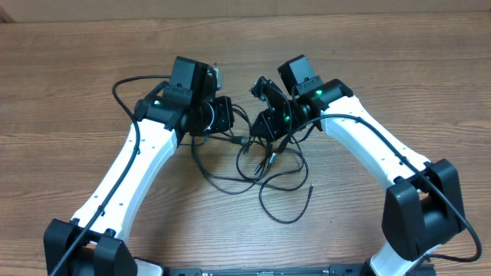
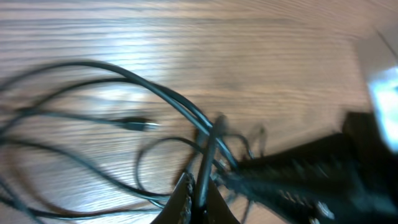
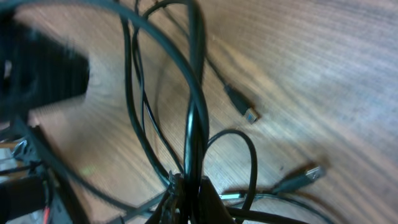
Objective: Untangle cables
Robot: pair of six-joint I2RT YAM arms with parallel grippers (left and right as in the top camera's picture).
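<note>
Wooden table (image 1: 77,61), loose black cables (image 3: 193,137) at centre, left claw (image 2: 200,194), right claw (image 3: 188,188), both clamped on cables

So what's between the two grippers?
Just tangled cables over bare table, pinched by the left gripper and right gripper; the overhead view shows it.

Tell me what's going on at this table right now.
Two robot arms are working on a tangle of thin black cables in the middle of the wooden table. The left end effector is shut on a strand, and the right end effector is shut on another part of the bundle close by. Loose loops and plug ends trail across the wood, not yet separated.
</note>
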